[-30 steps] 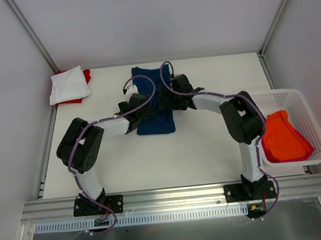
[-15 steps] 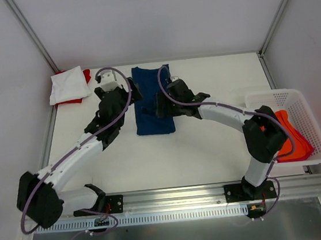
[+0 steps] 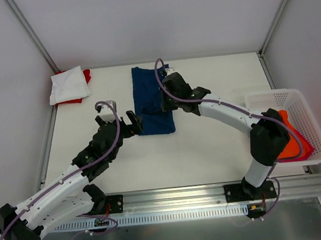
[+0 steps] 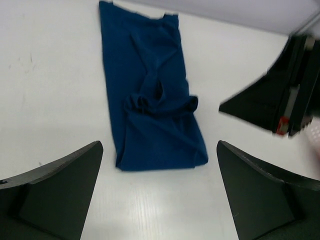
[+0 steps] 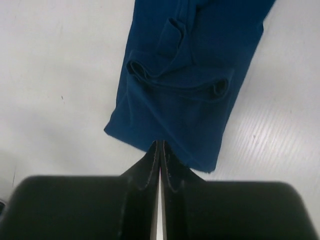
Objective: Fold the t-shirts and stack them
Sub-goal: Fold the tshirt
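A navy blue t-shirt (image 3: 151,101) (image 4: 150,95) (image 5: 190,85) lies folded into a long narrow strip in the middle of the table, with small sleeve bunches showing on top. My left gripper (image 3: 120,121) (image 4: 159,147) stands wide open just off the strip's near left corner, with nothing between its fingers. Over the strip's right side hovers my right gripper (image 3: 168,93) (image 5: 160,144), shut. Its fingertips line up with the cloth's edge and no cloth shows between them. A folded white t-shirt (image 3: 68,84) rests on a red one (image 3: 87,76) at the back left.
A white lattice basket (image 3: 307,109) stands at the table's right edge and holds an orange t-shirt (image 3: 284,138). Metal frame posts rise at the back corners. A rail (image 3: 175,196) runs along the near edge.
My right gripper has shut and shifted slightly toward the far end of the navy strip. The left arm has drawn back toward the near left, its gripper still open.
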Robot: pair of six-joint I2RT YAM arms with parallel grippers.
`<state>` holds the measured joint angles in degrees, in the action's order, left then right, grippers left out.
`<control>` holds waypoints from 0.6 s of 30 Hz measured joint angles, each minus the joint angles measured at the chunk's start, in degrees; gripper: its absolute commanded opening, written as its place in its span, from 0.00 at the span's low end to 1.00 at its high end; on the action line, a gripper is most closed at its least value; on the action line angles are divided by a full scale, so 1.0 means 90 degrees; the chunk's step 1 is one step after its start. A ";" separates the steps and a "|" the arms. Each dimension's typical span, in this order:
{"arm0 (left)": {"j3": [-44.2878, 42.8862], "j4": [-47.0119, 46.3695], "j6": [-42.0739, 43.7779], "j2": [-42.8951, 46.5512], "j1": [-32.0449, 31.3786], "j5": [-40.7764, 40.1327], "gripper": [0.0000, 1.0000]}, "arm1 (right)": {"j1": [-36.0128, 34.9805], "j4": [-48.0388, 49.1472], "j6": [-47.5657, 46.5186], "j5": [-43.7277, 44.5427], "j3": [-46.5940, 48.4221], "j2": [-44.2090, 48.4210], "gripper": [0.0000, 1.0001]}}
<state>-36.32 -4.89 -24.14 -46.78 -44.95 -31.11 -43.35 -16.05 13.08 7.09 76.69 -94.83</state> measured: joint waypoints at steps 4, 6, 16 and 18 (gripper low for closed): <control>0.0313 0.0444 -0.0177 0.0316 -0.0092 -0.0002 0.99 | 0.0002 -0.0107 -0.0070 -0.0051 0.0923 -0.0821 0.01; 0.0442 0.0517 -0.0253 0.0602 -0.0092 -0.0015 0.99 | 0.0002 -0.0119 -0.0083 -0.0085 0.1185 -0.1110 0.01; 0.0704 0.0663 -0.0345 0.0901 -0.0092 -0.0129 0.99 | 0.0005 0.0015 0.0119 -0.0287 0.1256 -0.1936 0.01; 0.0714 0.0685 -0.0345 0.0896 -0.0092 -0.0148 0.99 | 0.0015 0.0073 0.0192 -0.0345 0.1139 -0.2001 0.01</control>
<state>-29.89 1.28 -27.24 -38.72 -45.78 -32.45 -43.22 -15.40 14.81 3.99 86.94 -112.84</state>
